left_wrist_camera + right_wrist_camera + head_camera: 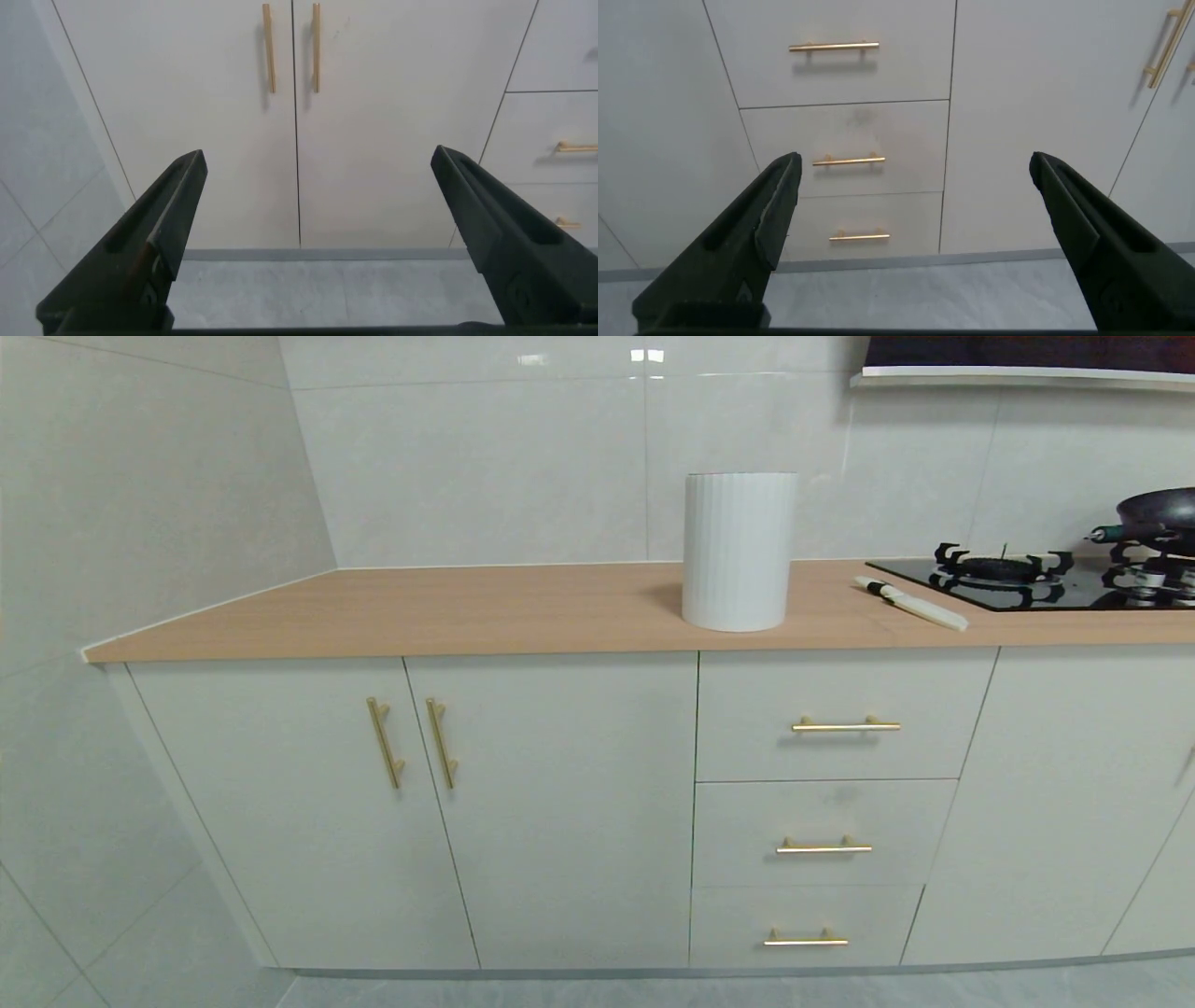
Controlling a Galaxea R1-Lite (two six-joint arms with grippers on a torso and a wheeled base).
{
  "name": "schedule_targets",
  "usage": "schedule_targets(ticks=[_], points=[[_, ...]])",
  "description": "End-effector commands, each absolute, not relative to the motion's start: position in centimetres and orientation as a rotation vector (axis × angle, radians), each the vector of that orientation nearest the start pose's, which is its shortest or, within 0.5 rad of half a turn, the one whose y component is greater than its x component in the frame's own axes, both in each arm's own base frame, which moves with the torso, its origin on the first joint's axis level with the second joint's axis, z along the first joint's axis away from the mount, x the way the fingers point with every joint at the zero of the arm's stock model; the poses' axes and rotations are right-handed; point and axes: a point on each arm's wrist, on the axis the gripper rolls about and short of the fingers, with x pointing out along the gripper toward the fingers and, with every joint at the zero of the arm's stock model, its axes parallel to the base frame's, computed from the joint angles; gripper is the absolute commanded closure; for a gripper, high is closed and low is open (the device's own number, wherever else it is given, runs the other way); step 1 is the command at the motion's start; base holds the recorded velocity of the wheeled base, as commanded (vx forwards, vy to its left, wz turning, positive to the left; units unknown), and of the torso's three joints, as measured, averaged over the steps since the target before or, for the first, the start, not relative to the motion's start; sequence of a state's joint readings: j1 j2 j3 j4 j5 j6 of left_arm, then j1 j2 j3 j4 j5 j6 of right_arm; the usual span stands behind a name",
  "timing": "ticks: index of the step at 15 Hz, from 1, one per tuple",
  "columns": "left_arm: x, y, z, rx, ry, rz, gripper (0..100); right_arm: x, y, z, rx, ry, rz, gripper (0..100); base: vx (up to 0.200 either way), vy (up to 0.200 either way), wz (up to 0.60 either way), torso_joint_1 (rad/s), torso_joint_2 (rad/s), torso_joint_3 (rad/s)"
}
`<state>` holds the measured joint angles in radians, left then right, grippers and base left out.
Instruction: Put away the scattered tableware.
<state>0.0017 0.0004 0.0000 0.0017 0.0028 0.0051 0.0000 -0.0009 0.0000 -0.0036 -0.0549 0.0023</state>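
head view, desk: a wood-topped desk (467, 607) runs along the tiled wall into the corner on the left.
head view, holder: a tall white ribbed holder (738, 551) stands upright near the desk's front edge, above the drawer stack.
head view, utensil: a slim white utensil (910, 603) with a dark band lies flat on the desk. it is to the right of the holder and apart from it, just beside the hob's near corner. its kind cannot be told.
head view, hob: a black gas hob (1018, 590) sits in the desk on the right, with a dark pan (1158, 509) on its far burner.
head view, fronts: two cupboard doors (317, 803) with upright gold handles are on the left. three drawers (822, 803) with level gold handles are beneath the holder.
left wrist view, left gripper: the left gripper (317, 154) hangs low, facing the cupboard doors. its jaws are wide apart, with the door fronts and grey floor (318, 289) showing between them.
right wrist view, right gripper: the right gripper (915, 159) hangs low, facing the drawers. its jaws are wide apart, with the gold handles showing between them.
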Motion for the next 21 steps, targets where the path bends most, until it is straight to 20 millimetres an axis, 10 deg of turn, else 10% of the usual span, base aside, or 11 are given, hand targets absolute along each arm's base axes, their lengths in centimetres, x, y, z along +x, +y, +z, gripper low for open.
schedule_targets(ticks=[1,13,21], points=[[-2.28,0.0,7.53,0.005,0.002,0.006,0,-2.27,-0.12,7.58,0.002,-0.002,-0.054,0,0.2,0.0,0.0,0.002,0.0,0.002],[-2.28,0.0,7.53,0.005,0.002,0.005,0,-2.27,-0.12,7.6,0.008,-0.003,-0.054,0,0.2,0.0,0.0,0.004,0.0,0.002],[-2.28,0.0,7.53,0.005,0.002,0.006,0,-2.27,-0.12,7.6,0.008,-0.003,-0.054,0,0.0,0.0,0.0,0.0,0.0,0.0]])
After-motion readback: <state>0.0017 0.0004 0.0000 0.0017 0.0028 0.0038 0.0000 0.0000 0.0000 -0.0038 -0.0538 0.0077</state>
